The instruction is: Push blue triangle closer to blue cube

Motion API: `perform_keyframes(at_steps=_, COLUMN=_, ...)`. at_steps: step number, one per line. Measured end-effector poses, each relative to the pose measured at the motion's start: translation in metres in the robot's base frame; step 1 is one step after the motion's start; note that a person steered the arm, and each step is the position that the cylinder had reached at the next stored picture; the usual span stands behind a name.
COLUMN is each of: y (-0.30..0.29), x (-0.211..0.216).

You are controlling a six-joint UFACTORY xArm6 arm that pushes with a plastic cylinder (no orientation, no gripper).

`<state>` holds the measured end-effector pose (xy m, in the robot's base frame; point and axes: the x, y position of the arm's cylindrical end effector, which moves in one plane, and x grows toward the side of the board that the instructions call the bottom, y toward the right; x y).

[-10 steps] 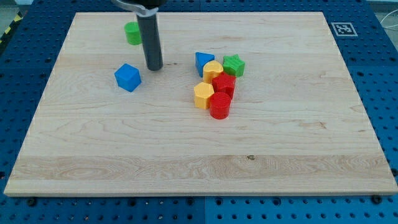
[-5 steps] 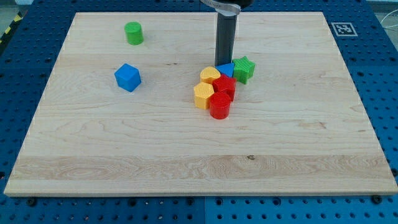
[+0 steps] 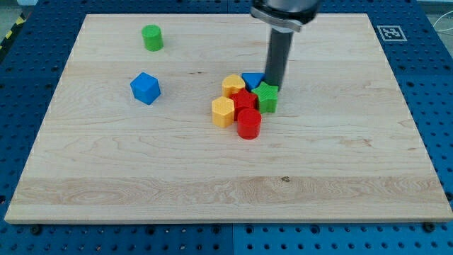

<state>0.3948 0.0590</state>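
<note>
The blue triangle lies near the board's middle, wedged in a cluster of blocks. The blue cube sits alone well to the view's left of it. My tip stands at the cluster's right side, touching the blue triangle's right edge and just above the green star. The rod hides part of the triangle's right corner.
The cluster also holds a yellow heart, a yellow hexagon, a red block and a red cylinder. A green cylinder stands at the top left. The wooden board has a marker tag at its top right corner.
My tip swept from near the blue cube to the cluster's right side. The blue triangle shifted, the green star moved down, and the cluster slid slightly left.
</note>
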Motion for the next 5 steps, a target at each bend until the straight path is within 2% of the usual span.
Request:
perform_keyframes(at_steps=2, y=-0.059, x=-0.014)
perform_keyframes(at_steps=4, y=-0.079, x=-0.037)
perform_keyframes(at_steps=5, y=-0.119, x=-0.024)
